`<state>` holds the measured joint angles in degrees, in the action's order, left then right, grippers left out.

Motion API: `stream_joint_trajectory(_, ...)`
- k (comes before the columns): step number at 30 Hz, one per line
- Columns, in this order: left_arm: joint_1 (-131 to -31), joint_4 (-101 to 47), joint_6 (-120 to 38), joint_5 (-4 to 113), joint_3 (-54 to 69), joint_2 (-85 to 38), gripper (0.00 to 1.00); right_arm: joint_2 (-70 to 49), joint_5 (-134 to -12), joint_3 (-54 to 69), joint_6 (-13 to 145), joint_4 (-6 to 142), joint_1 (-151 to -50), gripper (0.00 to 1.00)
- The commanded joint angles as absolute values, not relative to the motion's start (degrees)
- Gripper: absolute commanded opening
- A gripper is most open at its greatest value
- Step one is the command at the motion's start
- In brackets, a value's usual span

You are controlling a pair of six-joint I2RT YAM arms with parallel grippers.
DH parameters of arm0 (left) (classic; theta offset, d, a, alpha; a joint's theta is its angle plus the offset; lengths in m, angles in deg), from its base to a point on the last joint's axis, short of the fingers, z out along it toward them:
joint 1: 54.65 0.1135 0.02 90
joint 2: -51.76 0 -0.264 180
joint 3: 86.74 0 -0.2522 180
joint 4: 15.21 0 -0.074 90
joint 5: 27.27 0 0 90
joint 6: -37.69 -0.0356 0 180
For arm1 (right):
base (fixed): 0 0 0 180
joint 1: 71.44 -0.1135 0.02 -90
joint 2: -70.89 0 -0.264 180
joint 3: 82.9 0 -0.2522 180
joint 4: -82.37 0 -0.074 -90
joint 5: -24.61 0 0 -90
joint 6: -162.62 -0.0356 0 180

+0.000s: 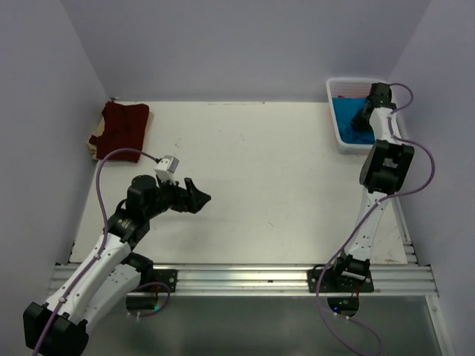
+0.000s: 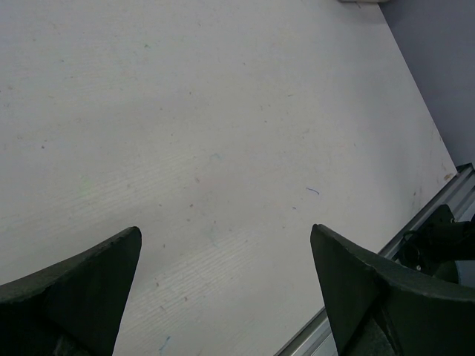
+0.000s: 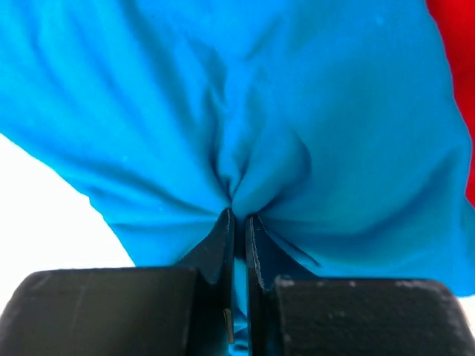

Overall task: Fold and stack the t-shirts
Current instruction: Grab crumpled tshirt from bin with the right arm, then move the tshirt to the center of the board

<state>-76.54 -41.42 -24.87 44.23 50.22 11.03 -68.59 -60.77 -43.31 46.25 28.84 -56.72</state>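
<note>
While the left gripper [image 1: 194,194] hangs with jaws wide apart over the table [image 1: 260,163], well left of the basket [image 1: 334,85], the right gripper [image 3: 239,216] is inside the basket, pinched tight on a fold of the teal shirt [image 3: 223,111]. A red shirt [image 3: 456,74] lies beside it in the basket. The maroon shirt [image 1: 121,124] lies across the table from the basket, far left.

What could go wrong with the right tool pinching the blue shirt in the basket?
The right tool pinches only a small fold of the teal-blue shirt, so it might slip free on lifting. The red shirt lies against it and could be dragged from the basket too.
</note>
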Motion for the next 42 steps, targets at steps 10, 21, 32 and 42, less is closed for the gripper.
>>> stream_joint_trajectory(10, -76.8, -39.0, -23.5, 42.3, 52.0, 11.5, 1.00, -31.8, -69.7, -12.4, 40.1, 50.7, -57.2, 0.00)
stream_joint_trajectory(21, -76.8, -41.5, -21.4, 53.2, 48.0, 15.9, 1.00, -16.5, -88.8, 5.9, 34.7, 62.1, -59.3, 0.00)
stream_joint_trajectory(32, -76.8, -47.5, -18.3, 61.8, 44.6, 21.9, 1.00, -10.0, -108.6, 15.8, 32.6, 65.6, -81.2, 0.00)
stream_joint_trajectory(42, -76.8, -53.8, -17.9, 65.6, 42.7, 28.1, 1.00, -7.8, -86.1, 48.8, -13.9, 109.4, -84.4, 0.00)
